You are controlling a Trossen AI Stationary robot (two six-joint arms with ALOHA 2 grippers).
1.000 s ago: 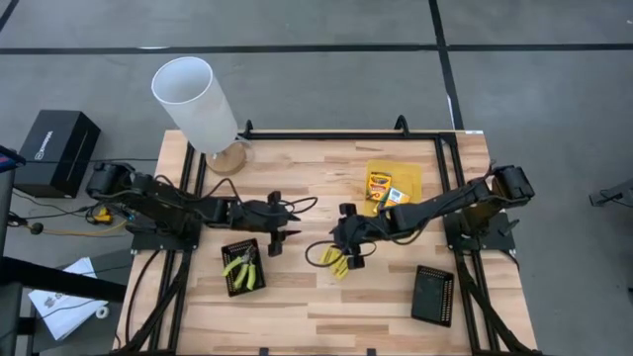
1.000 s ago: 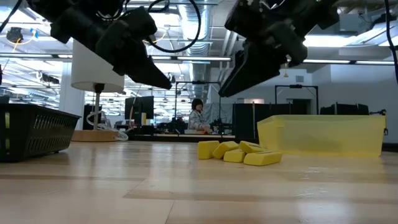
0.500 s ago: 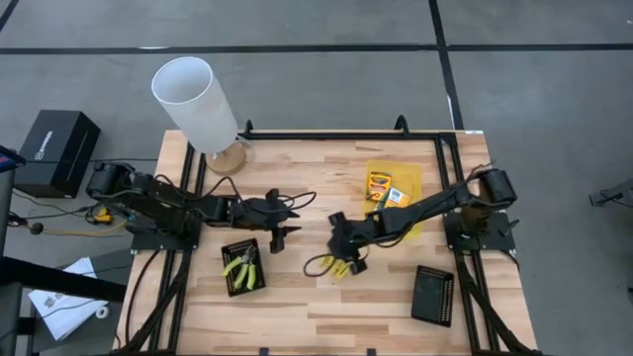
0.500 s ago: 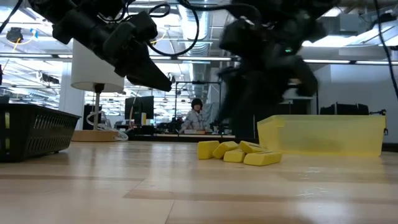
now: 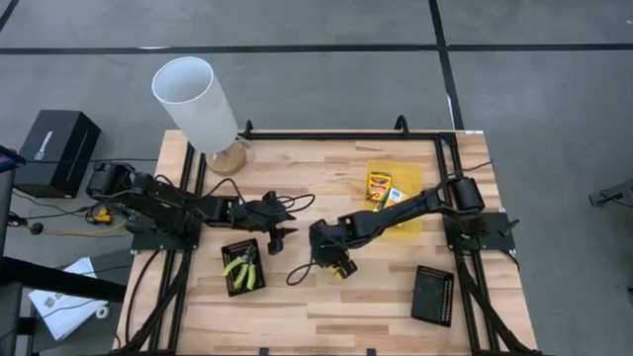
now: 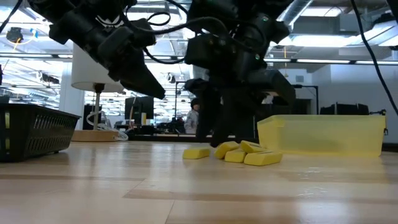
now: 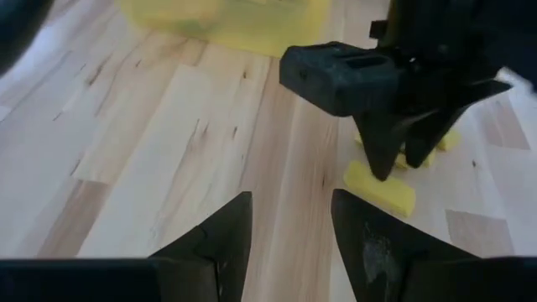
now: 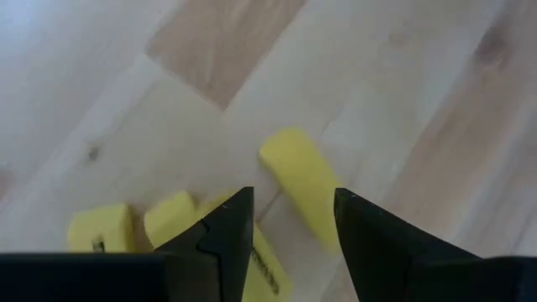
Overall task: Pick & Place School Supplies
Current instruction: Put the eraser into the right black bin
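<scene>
Several short yellow sticks [image 5: 341, 269] lie in a small pile mid-table; in the low view one stick [image 6: 196, 152] lies apart from the rest [image 6: 245, 154]. My right gripper [image 5: 334, 262] [image 6: 233, 140] is open and down over the pile, its fingers either side of one stick [image 8: 302, 184]. My left gripper [image 5: 287, 235] [image 7: 289, 235] hovers open to the pile's left, above the table. The plier-like tool [image 5: 240, 267] lies in a black mesh tray [image 5: 229, 249]. The printed boxes [image 5: 381, 186] lie in the yellow tray [image 5: 410, 178]. My right gripper comes at the sticks from above, pointing down, open, with one stick [image 8: 294, 168] lying between its fingers [image 8: 226, 226]. In the left wrist view one fingertip [image 7: 379, 164] stands right at that stick's end [image 7: 369, 178]; whether it touches I cannot tell.
A white-shaded lamp [image 5: 198, 104] stands at the far left corner. A second black mesh tray [image 5: 432, 295] sits near the right near edge. The yellow tray [image 6: 323, 134] stands just behind and right of the pile. Bare wood lies along the near edge [image 5: 326, 316].
My right gripper has moved toward the table's left and down onto the stick pile, staying open. One stick has slid out of the pile toward the left and now lies apart from the others. The left gripper has held roughly still.
</scene>
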